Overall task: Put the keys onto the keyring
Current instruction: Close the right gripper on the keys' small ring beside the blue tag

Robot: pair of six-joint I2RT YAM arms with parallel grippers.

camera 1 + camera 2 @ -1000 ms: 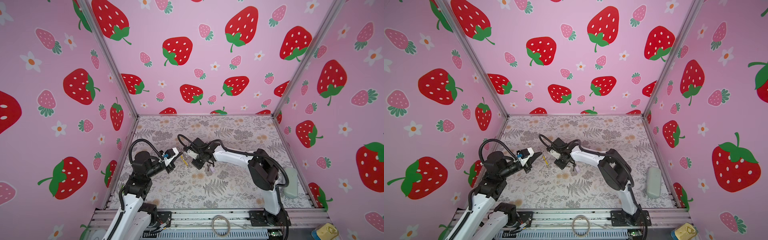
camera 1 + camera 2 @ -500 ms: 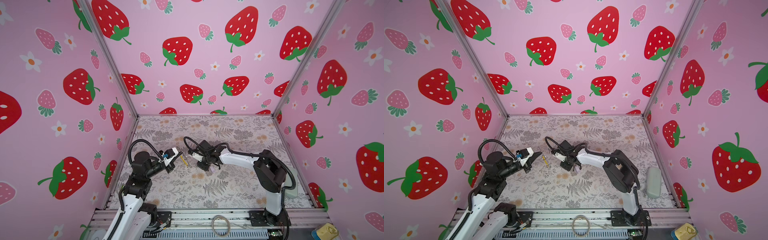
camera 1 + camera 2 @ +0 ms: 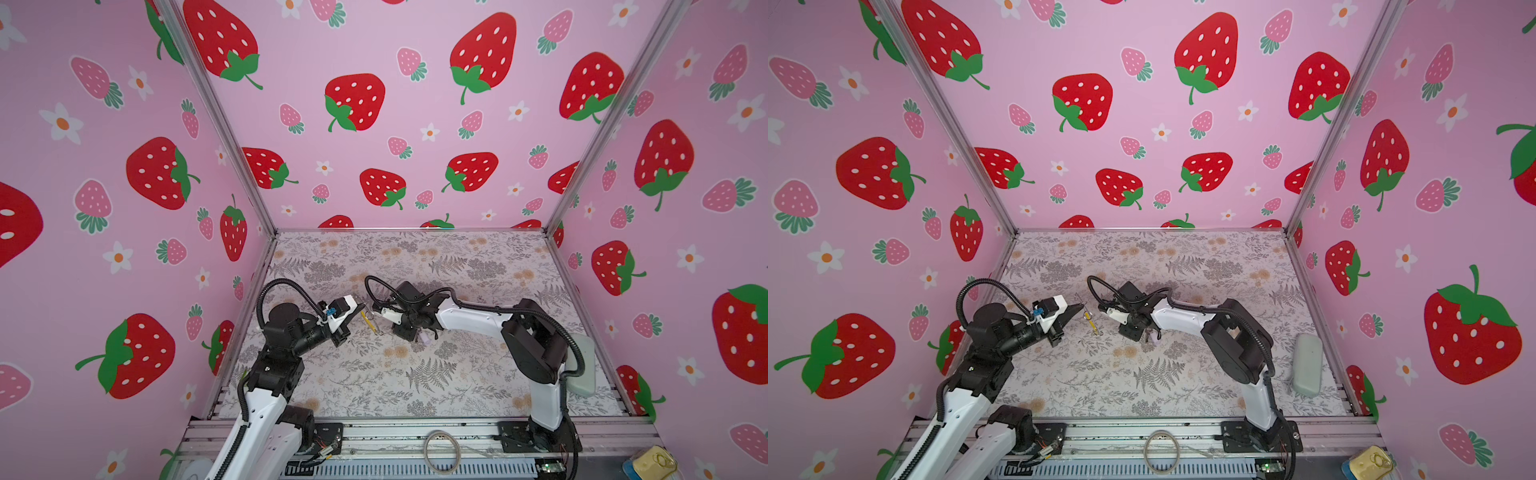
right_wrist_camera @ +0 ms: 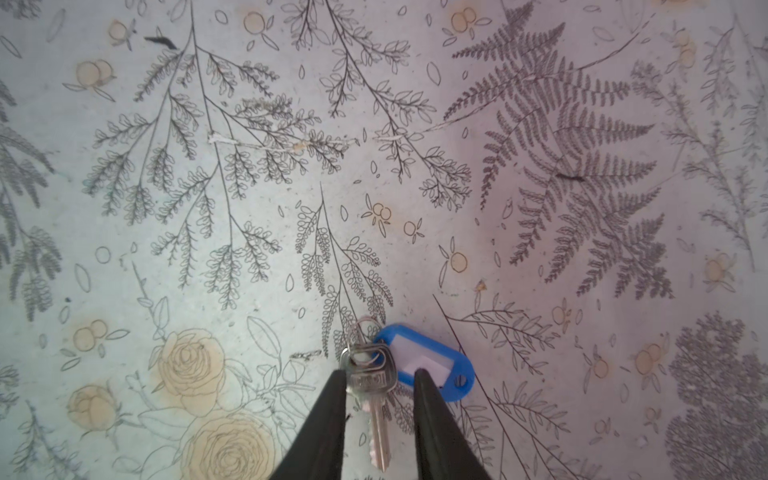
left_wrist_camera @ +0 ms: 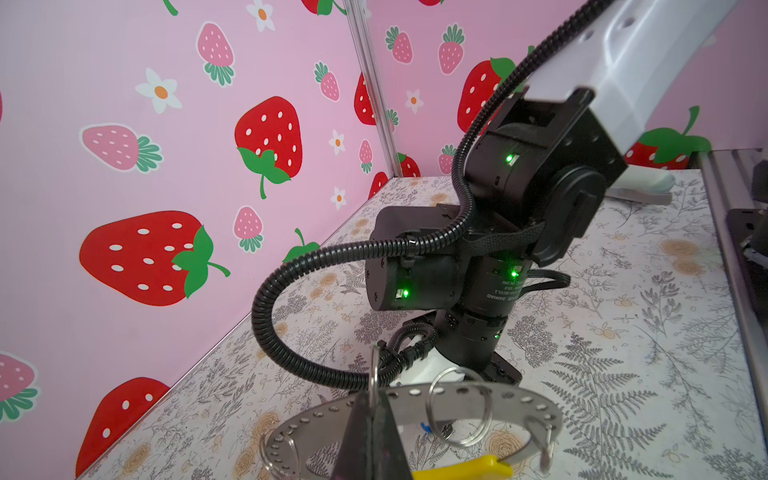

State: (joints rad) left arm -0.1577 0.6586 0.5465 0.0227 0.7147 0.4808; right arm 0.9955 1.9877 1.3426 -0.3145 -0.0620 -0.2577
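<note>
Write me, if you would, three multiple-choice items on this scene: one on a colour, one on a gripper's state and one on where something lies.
1. What colour is the plastic section of the keyring?
A. Red
B. Yellow
C. Green

2. How is the left gripper?
A. Open, holding nothing
B. Shut on the keyring
C. Shut on a key

3. Where does the blue-tagged key lie?
A. On the table, between the right gripper's fingers
B. Threaded on the keyring
C. On the front rail

Answers:
1 B: the left wrist view shows a yellow piece on the ring.
2 B: its fingers are pinched on the ring's perforated band.
3 A: the right wrist view shows it flat on the table with an open finger on either side.
</note>
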